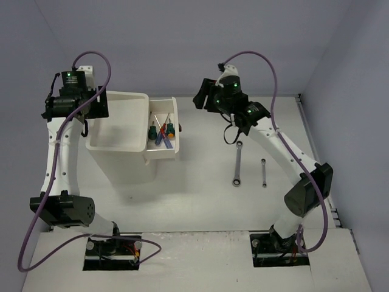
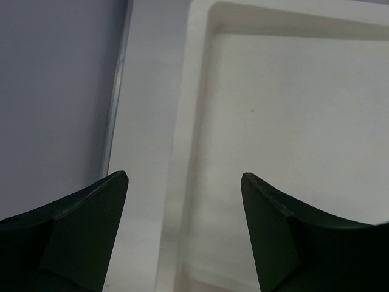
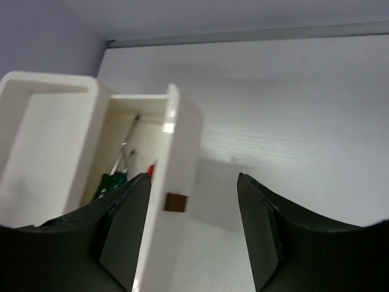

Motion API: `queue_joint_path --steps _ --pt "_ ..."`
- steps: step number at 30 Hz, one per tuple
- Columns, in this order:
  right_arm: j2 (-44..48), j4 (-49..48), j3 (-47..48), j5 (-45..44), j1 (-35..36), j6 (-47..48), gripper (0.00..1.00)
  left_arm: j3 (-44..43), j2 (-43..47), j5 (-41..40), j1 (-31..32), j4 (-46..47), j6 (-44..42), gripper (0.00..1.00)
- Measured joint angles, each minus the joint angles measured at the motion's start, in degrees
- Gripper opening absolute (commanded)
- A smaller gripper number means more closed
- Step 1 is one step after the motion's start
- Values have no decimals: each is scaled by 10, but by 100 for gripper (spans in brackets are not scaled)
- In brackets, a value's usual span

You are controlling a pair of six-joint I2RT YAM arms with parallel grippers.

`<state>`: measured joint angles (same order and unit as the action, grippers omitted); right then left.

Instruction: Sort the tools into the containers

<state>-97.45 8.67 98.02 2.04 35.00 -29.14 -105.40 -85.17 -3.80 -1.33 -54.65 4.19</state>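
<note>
The white box (image 1: 118,95) has a shallow tray top, which also shows in the left wrist view (image 2: 292,152). Its top drawer (image 1: 176,115) is pulled out to the right and holds green-, red- and blue-handled screwdrivers (image 1: 161,132). Two silver wrenches (image 1: 237,163) (image 1: 264,172) lie on the table right of the box. My left gripper (image 1: 97,108) (image 2: 184,179) is open and empty over the tray's left rim (image 2: 182,121). My right gripper (image 1: 202,97) (image 3: 193,179) is open and empty, just right of the drawer front, facing its brown handle (image 3: 176,202). Green handles (image 3: 112,182) show inside the drawer.
Grey-violet walls close in the table at the back and on both sides. The right arm's links and purple cable (image 1: 276,91) hang over the table near the wrenches. A metal strip (image 3: 243,35) runs along the table's far edge.
</note>
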Motion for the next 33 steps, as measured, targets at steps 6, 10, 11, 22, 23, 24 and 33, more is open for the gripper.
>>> queue_joint_path --steps 6,10,11,22,23,24,33 --pt "28 -2 -77 -7 -49 25 50 -8 -35 -9 -51 -5 -8 62" --pt "-3 -1 -84 1 -45 38 47 -8 -44 -4 -51 -5 -10 46" --pt "-13 -1 -84 4 -45 39 47 -8 -46 -1 -51 -5 -12 39" --pt "-116 3 -52 25 6 46 44 -6 -55 35 -44 -4 -21 0" --pt "-121 2 -43 27 15 46 43 -6 -56 37 -45 -4 -22 0" --pt "-127 2 -35 28 24 46 43 -6 -56 39 -45 -4 -23 0" --pt "-169 42 40 2 54 52 43 13 -50 55 -54 27 -31 0"
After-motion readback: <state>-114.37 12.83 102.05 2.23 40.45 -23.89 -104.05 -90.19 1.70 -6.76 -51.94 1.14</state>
